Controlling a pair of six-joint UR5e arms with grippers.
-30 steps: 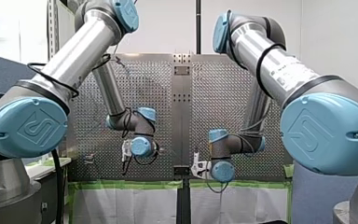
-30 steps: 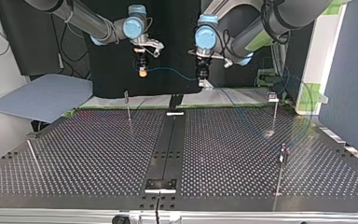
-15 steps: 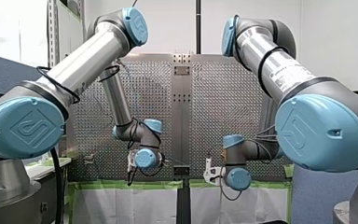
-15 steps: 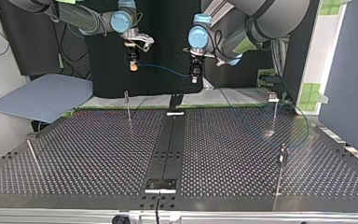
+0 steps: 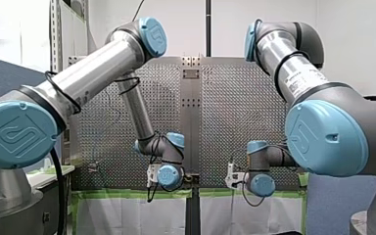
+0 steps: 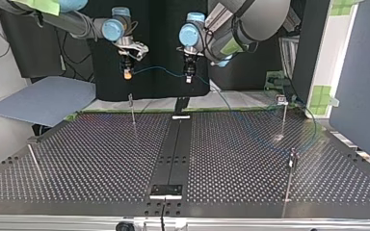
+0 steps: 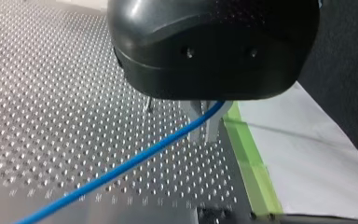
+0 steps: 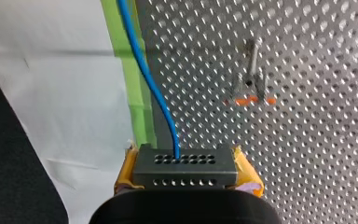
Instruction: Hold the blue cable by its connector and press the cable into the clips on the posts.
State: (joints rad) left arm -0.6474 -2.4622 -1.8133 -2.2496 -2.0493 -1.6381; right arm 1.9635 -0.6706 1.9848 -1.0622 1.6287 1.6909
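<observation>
In the right wrist view my right gripper (image 8: 185,161) is shut on a dark grey connector (image 8: 185,173), yellow pads (image 8: 125,173) on both sides. The blue cable (image 8: 145,74) leaves the connector's face. In the left wrist view my left gripper (image 7: 206,130) has its metal fingers shut on the blue cable (image 7: 121,170), which runs away over the perforated table. In the top view my right gripper (image 6: 126,72) hangs above a thin post (image 6: 132,109). My left gripper (image 6: 188,74) hangs to its right, with the cable (image 6: 159,70) strung between them.
A post with a clip (image 6: 282,101) stands at the top view's right, another post (image 6: 292,163) nearer the camera. A rod (image 6: 33,159) leans at the left. Green tape (image 7: 249,154) edges the table under both grippers. A post with orange marks (image 8: 251,86) lies below my right gripper.
Both arms have carried the cable toward the top view's left and a little lower. In the front view both wrists have moved right and down.
</observation>
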